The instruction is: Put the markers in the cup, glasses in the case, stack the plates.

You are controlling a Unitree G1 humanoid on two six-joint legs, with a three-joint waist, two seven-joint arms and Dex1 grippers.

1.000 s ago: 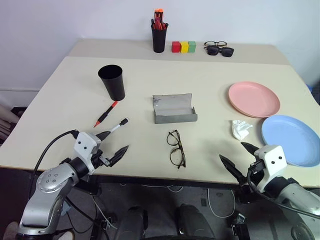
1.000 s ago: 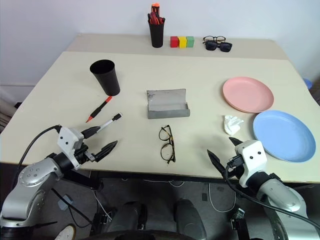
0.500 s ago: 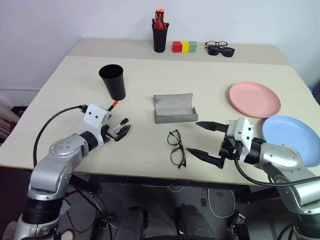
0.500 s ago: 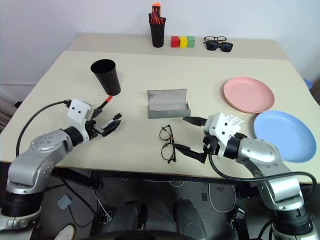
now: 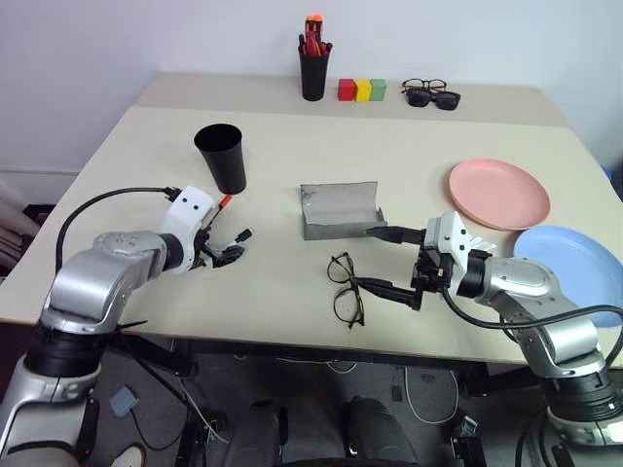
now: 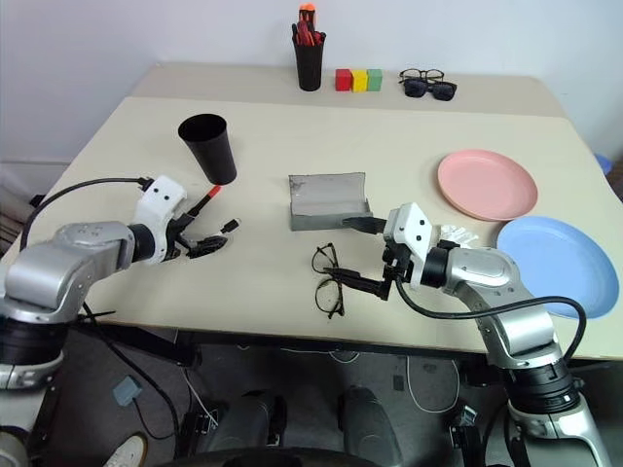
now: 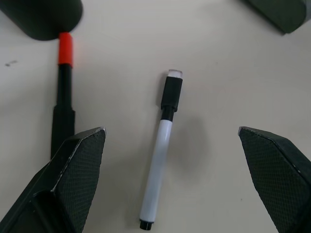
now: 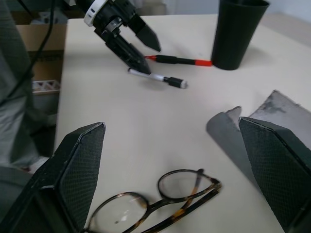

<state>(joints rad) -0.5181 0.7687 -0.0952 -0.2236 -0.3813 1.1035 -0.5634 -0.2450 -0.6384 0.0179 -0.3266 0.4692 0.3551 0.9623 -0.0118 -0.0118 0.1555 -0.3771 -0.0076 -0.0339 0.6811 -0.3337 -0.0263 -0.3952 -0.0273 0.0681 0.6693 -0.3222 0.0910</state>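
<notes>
Two markers lie by the black cup (image 5: 220,159): the red-capped one (image 7: 62,97) and the black-and-white one (image 7: 163,145). My left gripper (image 5: 226,249) hangs open just over them, pointing down, the black-and-white marker between its fingers, untouched. The black-framed glasses (image 5: 345,288) lie folded in front of the open grey case (image 5: 339,211). My right gripper (image 5: 387,261) stands open just right of the glasses, pointing left, holding nothing. The pink plate (image 5: 498,194) and the blue plate (image 5: 574,268) lie side by side at the right.
A crumpled white tissue (image 6: 458,233) sits behind my right wrist. At the back stand a black holder of red and orange pens (image 5: 312,70), three coloured blocks (image 5: 360,90) and dark sunglasses (image 5: 428,94). The table's front edge runs close below the glasses.
My left gripper came forward over the markers and tipped downward. My right gripper rose from the front edge and swung left to beside the glasses. Nothing on the table moved.
</notes>
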